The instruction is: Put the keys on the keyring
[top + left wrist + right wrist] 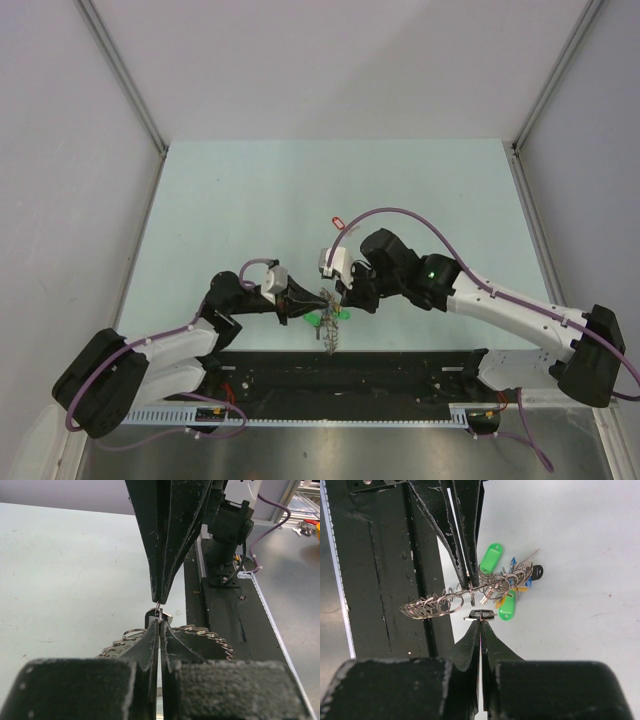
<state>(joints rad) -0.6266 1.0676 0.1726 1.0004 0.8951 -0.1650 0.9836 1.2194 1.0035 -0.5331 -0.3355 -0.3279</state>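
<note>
The keyring (328,322), a thin wire hoop strung with several split loops, hangs between my two grippers above the table's near edge. In the right wrist view the hoop (445,600) carries green tags (490,558), a black tag (536,571) and bits of blue. My left gripper (312,302) is shut on the hoop; its fingertips (467,577) come in from the top of the right wrist view. My right gripper (481,622) is shut on a black-tagged key (481,614), held edge-on just below the hoop. A red-tagged key (337,220) lies alone on the table behind.
The black base rail (350,365) runs along the near edge under the hoop. Purple cables (400,212) loop over the right arm. Grey walls and metal posts (120,75) close in the pale green table (250,200) on three sides.
</note>
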